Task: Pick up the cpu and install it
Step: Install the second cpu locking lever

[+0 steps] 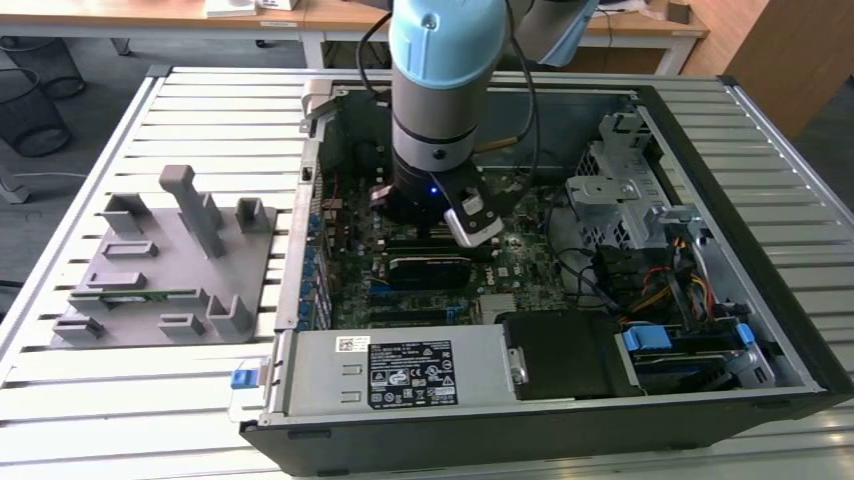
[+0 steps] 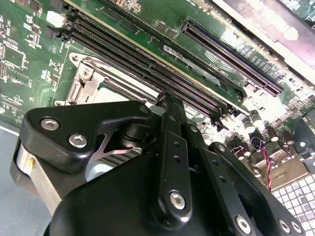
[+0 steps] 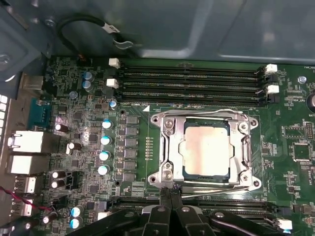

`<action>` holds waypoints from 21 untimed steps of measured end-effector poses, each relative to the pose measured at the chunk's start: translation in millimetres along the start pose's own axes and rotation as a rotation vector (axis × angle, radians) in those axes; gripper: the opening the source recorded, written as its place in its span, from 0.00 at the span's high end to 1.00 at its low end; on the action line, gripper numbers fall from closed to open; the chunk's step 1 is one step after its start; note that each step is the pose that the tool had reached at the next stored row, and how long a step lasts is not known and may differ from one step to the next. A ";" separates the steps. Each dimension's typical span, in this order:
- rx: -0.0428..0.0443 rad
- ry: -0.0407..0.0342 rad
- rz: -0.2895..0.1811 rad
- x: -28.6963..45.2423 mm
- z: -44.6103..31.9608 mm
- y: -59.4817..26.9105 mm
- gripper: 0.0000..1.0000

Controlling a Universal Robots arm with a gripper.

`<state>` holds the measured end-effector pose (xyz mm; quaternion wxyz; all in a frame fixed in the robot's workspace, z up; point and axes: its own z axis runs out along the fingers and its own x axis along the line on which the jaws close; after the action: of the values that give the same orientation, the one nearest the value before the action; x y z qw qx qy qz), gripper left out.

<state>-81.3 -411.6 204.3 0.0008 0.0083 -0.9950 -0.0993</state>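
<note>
Chip: the cpu (image 3: 206, 151) lies seated inside the metal socket frame (image 3: 170, 147) on the motherboard (image 3: 290, 123).
Tool: the gripper (image 3: 170, 204) hangs just beside the socket, fingers together, holding nothing.
Progress: placing looks done.

Arm (image 1: 434, 110) reaches down into open computer case (image 1: 747, 250).

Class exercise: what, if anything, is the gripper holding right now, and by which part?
Nothing. The cpu sits in its socket on the motherboard, and the gripper beside it is shut, holding nothing.
</note>
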 end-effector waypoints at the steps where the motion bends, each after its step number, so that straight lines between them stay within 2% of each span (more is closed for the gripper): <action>1: -0.0044 0.0000 0.000 0.3 0.0 -0.8 0.89; 4: -0.0156 -0.0003 0.000 0.7 0.0 -3.6 0.89; 10: -0.0213 -0.0004 0.000 1.6 0.1 -7.7 0.89; 15: -0.0329 -0.0006 0.000 3.0 -0.1 -10.1 0.89; 21: -0.0365 -0.0006 0.000 5.8 1.7 -10.8 0.89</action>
<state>-86.9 -422.0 200.4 0.0007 0.0083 -0.9930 -0.1174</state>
